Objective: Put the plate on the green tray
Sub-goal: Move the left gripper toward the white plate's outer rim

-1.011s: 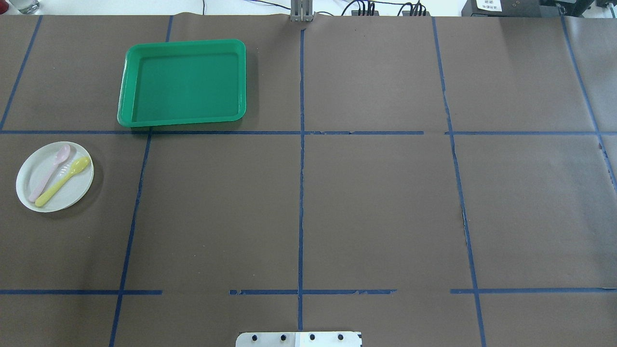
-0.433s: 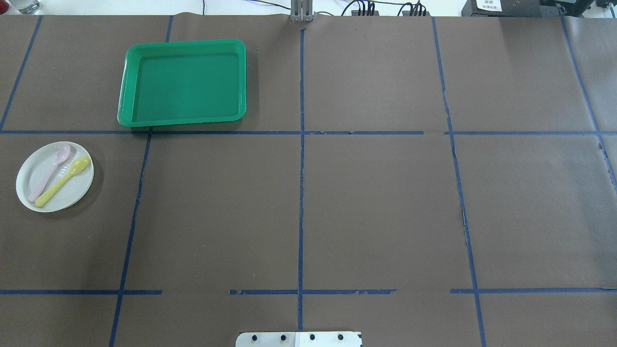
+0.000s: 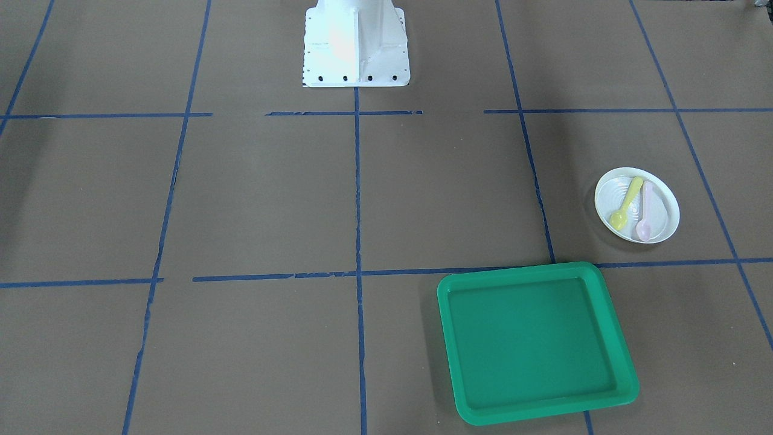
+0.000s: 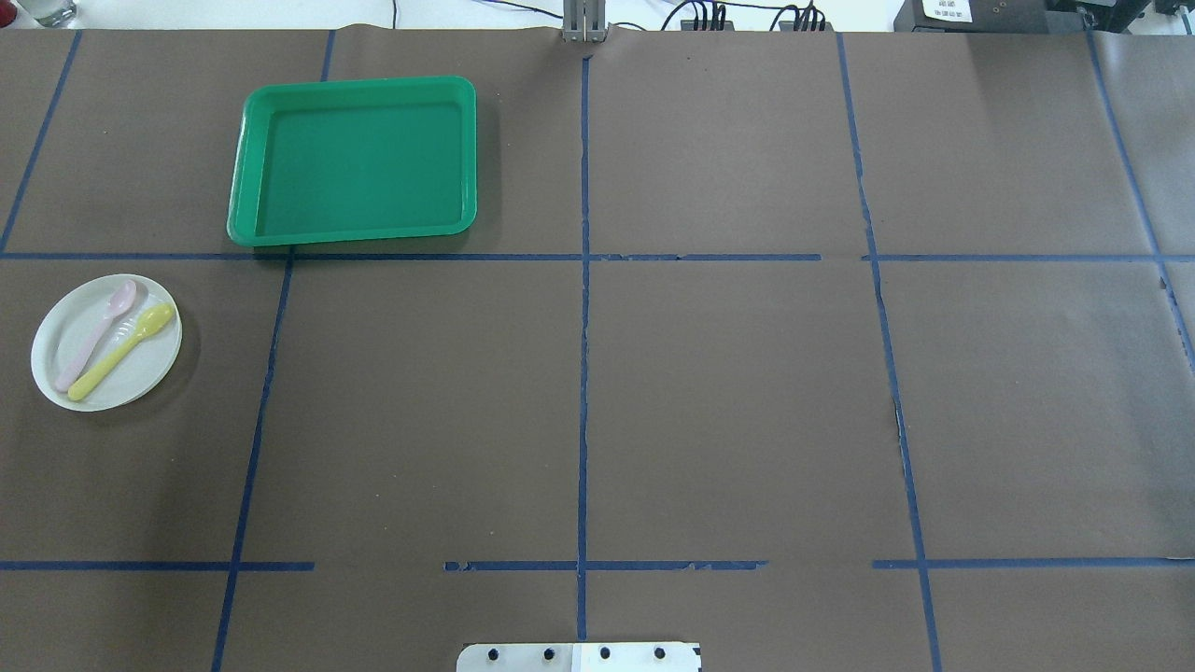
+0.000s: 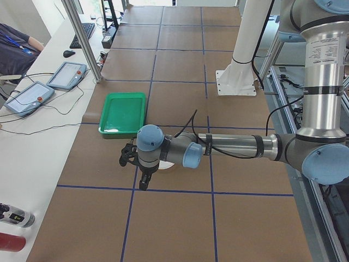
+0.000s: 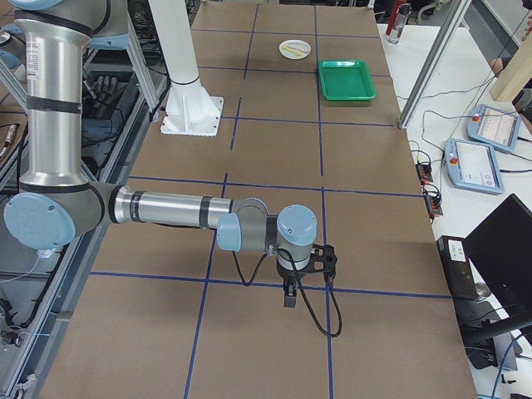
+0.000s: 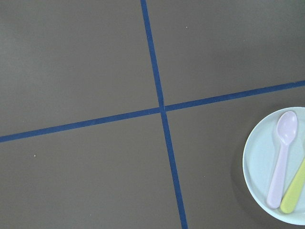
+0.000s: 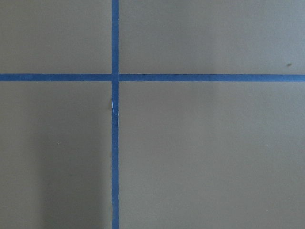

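The small white plate [image 4: 154, 366] lies on the table's left side with a pink spoon [image 4: 96, 335] and a yellow spoon [image 4: 122, 351] on it. It also shows in the front view [image 3: 662, 212] and at the right edge of the left wrist view [image 7: 259, 162]. The green tray [image 4: 353, 86] sits empty beyond the plate, nearer the centre, and also shows in the front view [image 3: 519, 269]. My left gripper [image 5: 143, 185] hangs over the table beside the plate. My right gripper [image 6: 288, 301] hangs far from both. I cannot tell whether either is open or shut.
The robot's white base [image 3: 355, 45] stands at the table's near-middle edge. Blue tape lines grid the brown table cover. Teach pendants [image 5: 32, 95] and cables lie on the white side bench beyond the tray, by a metal post [image 5: 82, 38].
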`<control>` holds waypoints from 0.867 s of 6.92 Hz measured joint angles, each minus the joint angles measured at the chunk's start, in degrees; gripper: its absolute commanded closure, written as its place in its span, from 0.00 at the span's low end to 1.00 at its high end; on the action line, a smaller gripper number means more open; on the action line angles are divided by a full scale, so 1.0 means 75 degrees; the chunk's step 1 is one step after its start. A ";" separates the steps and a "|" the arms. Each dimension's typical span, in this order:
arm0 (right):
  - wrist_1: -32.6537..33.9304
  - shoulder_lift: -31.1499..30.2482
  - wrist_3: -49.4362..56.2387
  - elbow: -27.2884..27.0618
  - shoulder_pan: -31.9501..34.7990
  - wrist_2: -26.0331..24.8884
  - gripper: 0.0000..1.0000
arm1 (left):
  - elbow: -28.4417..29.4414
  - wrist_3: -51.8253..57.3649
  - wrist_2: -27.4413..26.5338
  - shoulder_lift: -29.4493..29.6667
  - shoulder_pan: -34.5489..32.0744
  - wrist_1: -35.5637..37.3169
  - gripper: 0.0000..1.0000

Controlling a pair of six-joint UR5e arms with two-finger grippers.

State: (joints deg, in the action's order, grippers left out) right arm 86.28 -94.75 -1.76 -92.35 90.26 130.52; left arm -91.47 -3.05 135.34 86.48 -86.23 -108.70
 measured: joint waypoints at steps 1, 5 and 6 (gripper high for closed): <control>0.0002 0.0000 0.0000 -0.0001 0.0000 0.0000 0.00 | 0.0385 -0.0807 -0.0008 0.0003 0.0558 -0.0885 0.00; 0.0003 0.0000 0.0000 0.0000 0.0000 0.0000 0.00 | 0.1466 -0.2798 -0.0181 0.0560 0.1961 -0.2238 0.00; 0.0004 0.0000 0.0000 0.0004 0.0000 0.0000 0.00 | 0.1686 -0.3099 -0.0346 0.0737 0.2158 -0.2397 0.00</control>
State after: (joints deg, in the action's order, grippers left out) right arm 86.31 -94.75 -1.76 -92.32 90.26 130.52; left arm -78.82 -26.29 132.74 92.01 -70.05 -126.67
